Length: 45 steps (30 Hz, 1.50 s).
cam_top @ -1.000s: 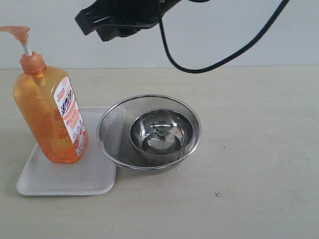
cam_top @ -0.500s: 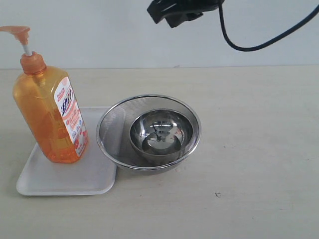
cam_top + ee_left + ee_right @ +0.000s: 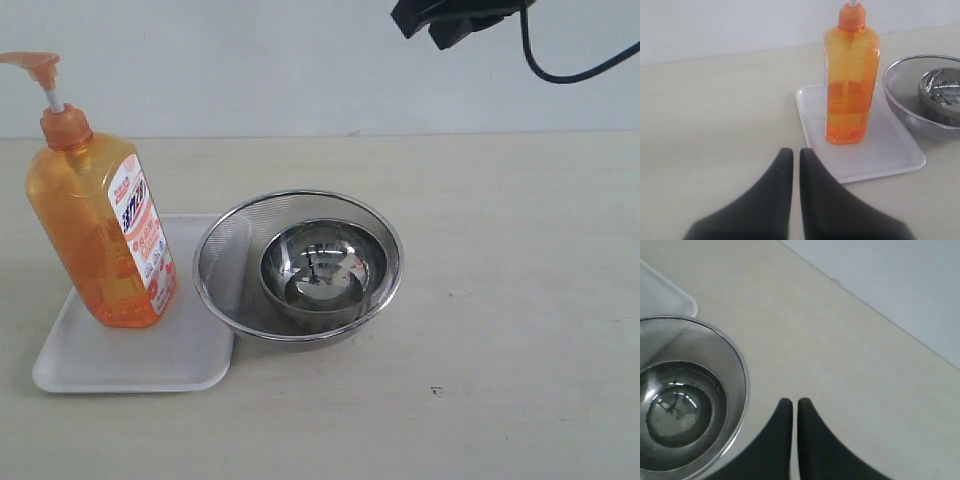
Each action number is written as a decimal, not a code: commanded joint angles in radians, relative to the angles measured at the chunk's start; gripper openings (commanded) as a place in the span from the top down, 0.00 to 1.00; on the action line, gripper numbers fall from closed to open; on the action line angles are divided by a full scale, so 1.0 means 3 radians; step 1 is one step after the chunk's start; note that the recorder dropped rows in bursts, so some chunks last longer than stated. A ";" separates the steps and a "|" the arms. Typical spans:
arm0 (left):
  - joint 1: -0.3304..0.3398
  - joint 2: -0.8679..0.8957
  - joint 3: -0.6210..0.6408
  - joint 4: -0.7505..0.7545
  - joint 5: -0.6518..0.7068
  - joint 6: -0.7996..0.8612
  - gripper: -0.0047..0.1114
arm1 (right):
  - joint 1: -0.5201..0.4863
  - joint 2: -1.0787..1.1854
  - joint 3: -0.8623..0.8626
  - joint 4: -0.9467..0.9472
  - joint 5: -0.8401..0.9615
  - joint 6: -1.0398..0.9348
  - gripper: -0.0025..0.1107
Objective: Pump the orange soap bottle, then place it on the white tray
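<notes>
The orange soap bottle [image 3: 98,235] stands upright on the white tray [image 3: 130,355] at the left of the table, pump head raised; it shows too in the left wrist view as the orange soap bottle [image 3: 851,80] on the white tray [image 3: 890,150]. My left gripper [image 3: 792,152] is shut and empty, high over bare table a short way from the tray's near corner; it is out of the exterior view. My right gripper [image 3: 792,402] is shut and empty, high above the table beside the strainer. Only part of the right arm [image 3: 455,18] shows at the top edge.
A round steel mesh strainer [image 3: 232,262] holding a steel bowl [image 3: 322,272] sits just right of the tray, touching its edge. The same strainer [image 3: 737,370] and bowl [image 3: 677,410] appear in the right wrist view. A black cable [image 3: 580,70] hangs at the top right.
The right arm has swung rightward and upward across the top of the exterior view, away from the bottle. Bottle, tray, strainer and bowl have not moved.
</notes>
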 commanded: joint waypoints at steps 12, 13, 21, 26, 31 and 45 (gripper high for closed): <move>-0.0002 -0.0021 0.0014 0.0025 -0.0033 0.0010 0.92 | -0.0355 -0.0039 0.0006 -0.0132 0.0020 0.0004 0.98; -0.0002 -0.0021 0.0014 0.0025 -0.0033 0.0010 0.92 | -0.0354 -0.0039 0.0006 -0.0132 0.0025 0.0025 0.98; -0.0002 -0.0021 0.0014 0.0025 -0.0033 0.0010 0.92 | -0.0354 -0.0039 0.0006 -0.0132 0.0019 0.0120 0.98; -0.0002 -0.0021 0.0014 0.0025 -0.0033 0.0010 0.92 | -0.0354 -0.0039 0.0006 -0.0132 0.0019 0.0120 0.98; -0.0002 -0.0021 0.0014 0.0025 -0.0033 0.0010 0.92 | -0.0354 -0.0039 0.0006 -0.0132 0.0019 0.0172 0.98; -0.0002 -0.0021 0.0014 0.0447 -0.0036 0.0010 0.92 | -0.0354 -0.0039 0.0006 -0.0132 0.0019 0.0172 0.98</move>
